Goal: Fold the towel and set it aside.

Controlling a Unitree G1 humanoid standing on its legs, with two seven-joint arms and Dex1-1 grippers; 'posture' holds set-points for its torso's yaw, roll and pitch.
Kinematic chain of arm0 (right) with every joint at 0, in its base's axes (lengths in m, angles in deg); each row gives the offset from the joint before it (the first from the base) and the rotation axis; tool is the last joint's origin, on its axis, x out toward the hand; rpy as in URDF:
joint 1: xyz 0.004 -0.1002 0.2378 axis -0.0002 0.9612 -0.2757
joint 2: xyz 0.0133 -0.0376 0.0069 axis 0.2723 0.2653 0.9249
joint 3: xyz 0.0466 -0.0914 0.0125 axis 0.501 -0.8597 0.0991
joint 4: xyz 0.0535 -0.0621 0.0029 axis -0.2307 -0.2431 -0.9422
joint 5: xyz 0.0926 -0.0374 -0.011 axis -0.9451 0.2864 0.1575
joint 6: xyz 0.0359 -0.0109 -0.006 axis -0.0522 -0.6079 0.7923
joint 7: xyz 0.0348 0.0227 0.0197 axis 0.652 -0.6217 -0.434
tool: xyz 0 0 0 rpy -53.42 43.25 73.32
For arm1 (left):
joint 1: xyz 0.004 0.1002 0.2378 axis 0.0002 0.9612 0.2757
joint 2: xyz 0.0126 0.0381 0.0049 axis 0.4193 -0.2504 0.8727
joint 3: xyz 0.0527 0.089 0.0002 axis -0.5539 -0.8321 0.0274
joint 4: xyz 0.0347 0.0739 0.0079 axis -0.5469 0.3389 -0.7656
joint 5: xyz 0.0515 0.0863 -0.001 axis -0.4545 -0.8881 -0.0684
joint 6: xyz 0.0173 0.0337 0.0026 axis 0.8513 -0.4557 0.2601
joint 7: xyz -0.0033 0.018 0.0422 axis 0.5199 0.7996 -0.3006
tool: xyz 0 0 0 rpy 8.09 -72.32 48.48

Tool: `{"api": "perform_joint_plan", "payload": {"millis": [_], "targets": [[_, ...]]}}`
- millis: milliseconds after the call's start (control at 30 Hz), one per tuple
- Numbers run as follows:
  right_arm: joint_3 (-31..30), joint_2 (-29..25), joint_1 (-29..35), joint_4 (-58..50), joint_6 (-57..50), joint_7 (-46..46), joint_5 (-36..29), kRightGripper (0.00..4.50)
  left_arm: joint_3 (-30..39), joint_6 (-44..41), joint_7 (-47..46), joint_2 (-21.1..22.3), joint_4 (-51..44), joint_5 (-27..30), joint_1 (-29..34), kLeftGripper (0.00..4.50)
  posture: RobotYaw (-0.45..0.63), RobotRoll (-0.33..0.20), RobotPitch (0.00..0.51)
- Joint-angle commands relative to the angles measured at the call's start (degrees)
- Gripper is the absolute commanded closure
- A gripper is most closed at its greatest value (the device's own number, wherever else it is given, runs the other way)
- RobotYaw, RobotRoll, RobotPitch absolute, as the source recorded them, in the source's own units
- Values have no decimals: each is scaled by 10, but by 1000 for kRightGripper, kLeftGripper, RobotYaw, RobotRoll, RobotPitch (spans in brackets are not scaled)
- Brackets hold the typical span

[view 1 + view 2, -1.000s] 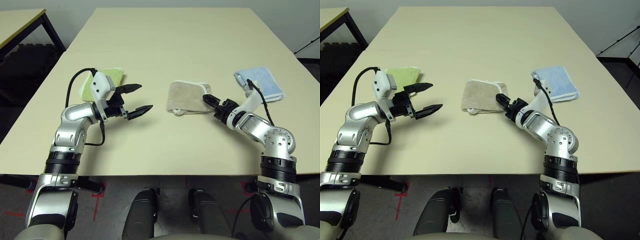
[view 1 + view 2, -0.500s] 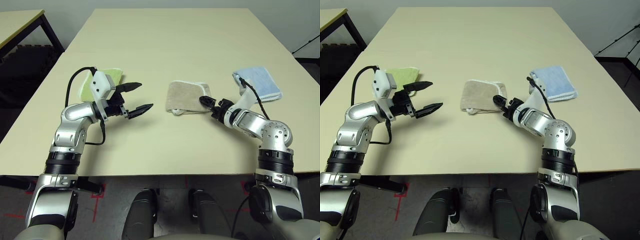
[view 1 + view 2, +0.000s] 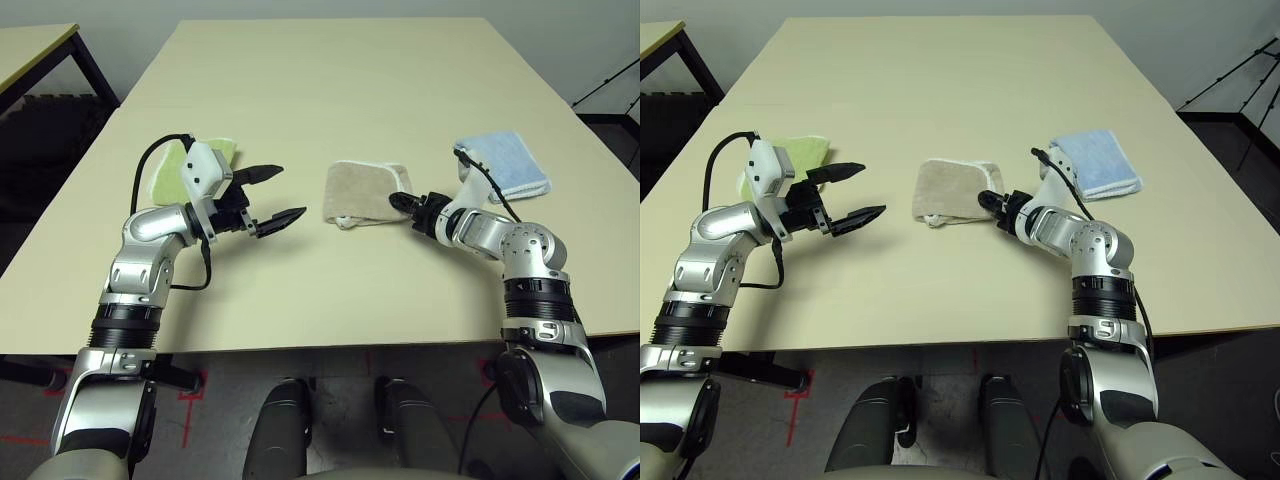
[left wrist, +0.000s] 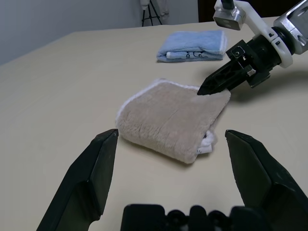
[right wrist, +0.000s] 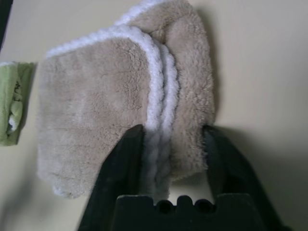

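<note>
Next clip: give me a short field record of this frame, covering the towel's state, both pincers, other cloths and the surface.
towel: beige towel, folded, lying flat mid-table
right pincer: right pincer, fingers astride the towel's near white-edged side, partly closed on it
left pincer: left pincer, open, holding nothing, apart from the towel and pointing toward it
other cloths: green towel behind the left arm; blue towel, folded, beyond the right arm
surface: pale table
task stage: folded; not yet set aside
</note>
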Motion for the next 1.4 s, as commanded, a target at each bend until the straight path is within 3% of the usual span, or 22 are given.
{"api": "perform_joint_plan", "payload": {"millis": [33,100,167,600,1400], "targets": [[-14,5,24,12,-31,-6,12,3199,-8,-4,-2,-3,-3,-6,-1,0,155,0,172],[-10,4,28,2,-38,-8,12,4022,-10,-4,-3,-5,-2,-7,-1,0,143,0,176],[-7,5,30,-8,-41,-10,11,4494,-12,-3,-3,-7,0,-8,-2,0,143,0,176],[8,4,9,-72,-36,-53,-13,4500,-16,-3,-3,-15,9,-13,-10,0,128,0,176],[52,-68,-22,-120,-12,-93,-44,4500,-24,6,1,-26,32,-22,-25,0,98,0,170]]}}
